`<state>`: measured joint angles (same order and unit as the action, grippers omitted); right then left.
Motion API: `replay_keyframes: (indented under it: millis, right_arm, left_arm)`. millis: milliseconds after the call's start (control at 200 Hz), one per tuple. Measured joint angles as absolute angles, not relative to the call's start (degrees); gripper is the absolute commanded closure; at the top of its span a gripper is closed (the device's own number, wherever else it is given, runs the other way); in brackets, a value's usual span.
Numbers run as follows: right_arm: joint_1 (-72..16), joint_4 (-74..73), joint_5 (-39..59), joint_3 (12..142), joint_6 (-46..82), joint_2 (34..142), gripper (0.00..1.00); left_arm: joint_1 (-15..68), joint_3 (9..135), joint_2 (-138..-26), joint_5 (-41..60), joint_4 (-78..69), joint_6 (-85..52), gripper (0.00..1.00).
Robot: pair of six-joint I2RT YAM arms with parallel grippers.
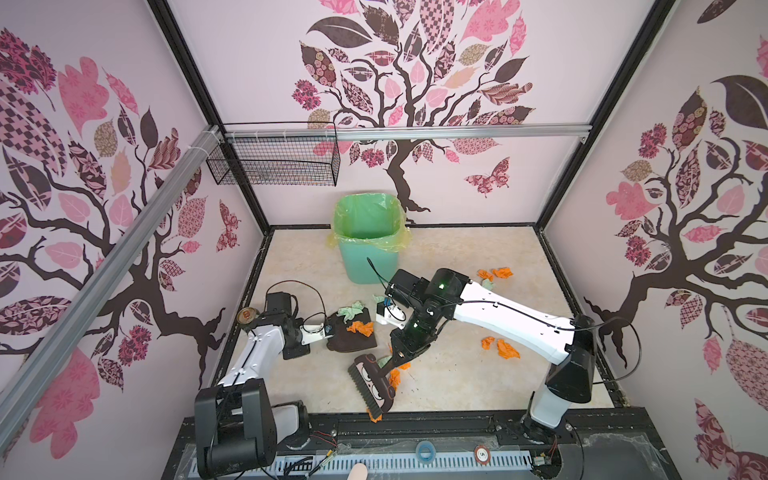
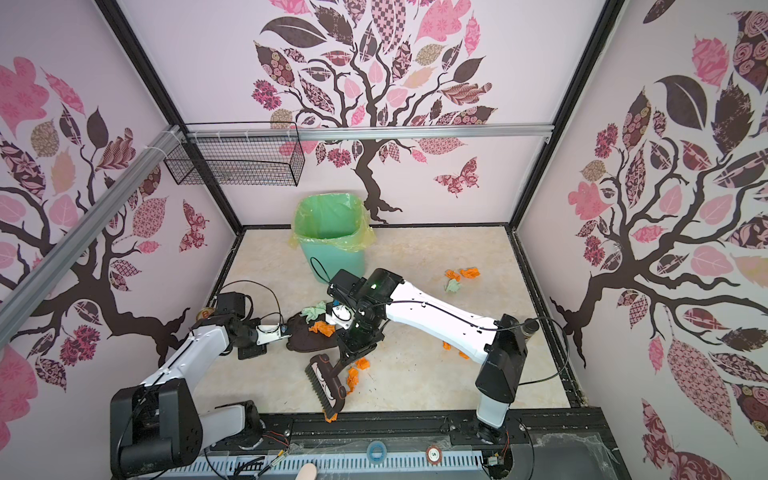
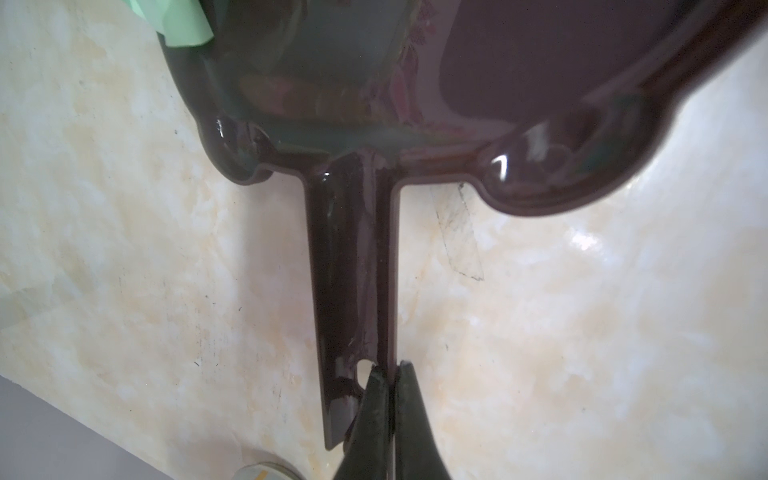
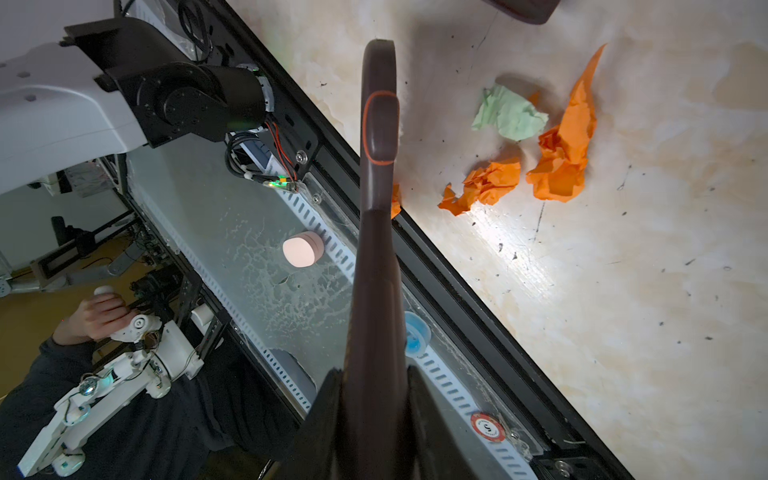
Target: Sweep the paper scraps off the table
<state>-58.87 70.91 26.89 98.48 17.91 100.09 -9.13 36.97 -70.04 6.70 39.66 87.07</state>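
At the left of both top views your left gripper (image 1: 328,331) is clamped on the handle of the dark brown dustpan (image 1: 347,340), which lies flat on the table (image 1: 457,386). Only the left wrist view shows you the grip itself: the fingers (image 3: 374,409) are pinched tight on the handle's end, beside a small hole. That view catches just a mint corner at its upper left, while the top views show a mint wad and an orange wad of the paper scraps (image 1: 360,328) lying on the pan.

At the lower middle, the brush (image 1: 372,384) lies with its head near the table's black front edge. The right gripper (image 1: 401,353) is closed on its handle. From above the wrist hides the jaws, but the right wrist view shows both fingers (image 4: 417,399) pressed against the handle's sides. That view also shows you two orange wads and a mint one just beside the brush, plus an orange piece tucked behind it at the edge.

Further right, two orange wads (image 1: 505,348) lie below the right forearm; in a top view the arm covers most of them (image 2: 462,354). Toward the upper right, well apart from the pan, sit two orange scraps and one mint (image 1: 496,274), seen in no wrist view.

All are small, crumpled and creased, bright orange or pale mint green.
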Motion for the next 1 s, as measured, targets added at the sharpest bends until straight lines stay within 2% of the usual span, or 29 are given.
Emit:
replay_keyframes:
  millis: [175,460,805,895,1000]
  right_arm:
    - [-58.8,74.5,22.5,101.9,17.1,102.1,1.0]
    - [-57.9,81.7,10.0,112.2,14.7,104.4,1.0]
    - [-55.7,83.4,7.3,124.2,14.9,104.2,1.0]
    - [-54.6,82.8,6.0,123.2,16.8,102.1,1.0]
    - [-51.5,82.3,1.5,115.4,20.4,96.8,1.0]
  left_arm:
    - [-9.1,37.0,-70.0,6.7,39.6,87.1,1.0]
    - [-9.1,37.0,-70.0,6.7,39.4,87.1,1.0]
    - [-9.1,37.0,-70.0,7.0,39.6,87.2,1.0]
    - [-9.3,36.9,-69.6,7.0,39.8,87.9,1.0]
    - [-10.3,36.8,-68.0,7.6,40.2,89.6,1.0]
